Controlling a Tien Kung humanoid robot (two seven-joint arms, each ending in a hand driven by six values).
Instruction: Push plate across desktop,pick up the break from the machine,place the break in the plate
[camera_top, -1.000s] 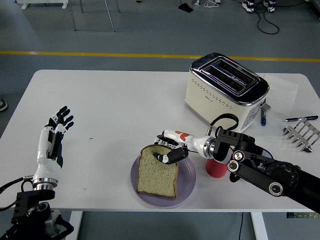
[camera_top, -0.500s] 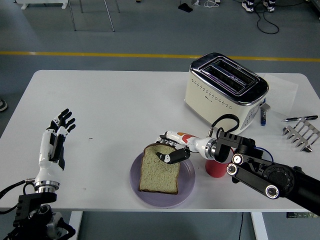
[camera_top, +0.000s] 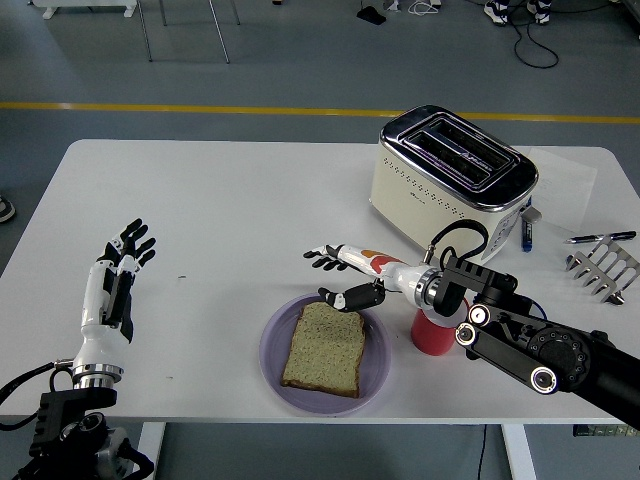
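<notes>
A slice of bread (camera_top: 324, 347) lies flat in the purple plate (camera_top: 276, 358) near the table's front edge. My right hand (camera_top: 338, 275) hovers just above the plate's far rim, open, its fingers spread and apart from the bread. The cream toaster (camera_top: 451, 185) stands at the back right with its slots showing no bread. My left hand (camera_top: 120, 262) is held up at the far left, open, well away from the plate.
A red cup (camera_top: 432, 333) stands right of the plate, under my right forearm. A metal rack (camera_top: 604, 272) and a pen (camera_top: 600, 238) lie at the right edge. A blue object (camera_top: 527, 231) sits beside the toaster.
My right hand has let go of the bread, which now lies flat in the plate. The hand has opened and pulled back away from it.
</notes>
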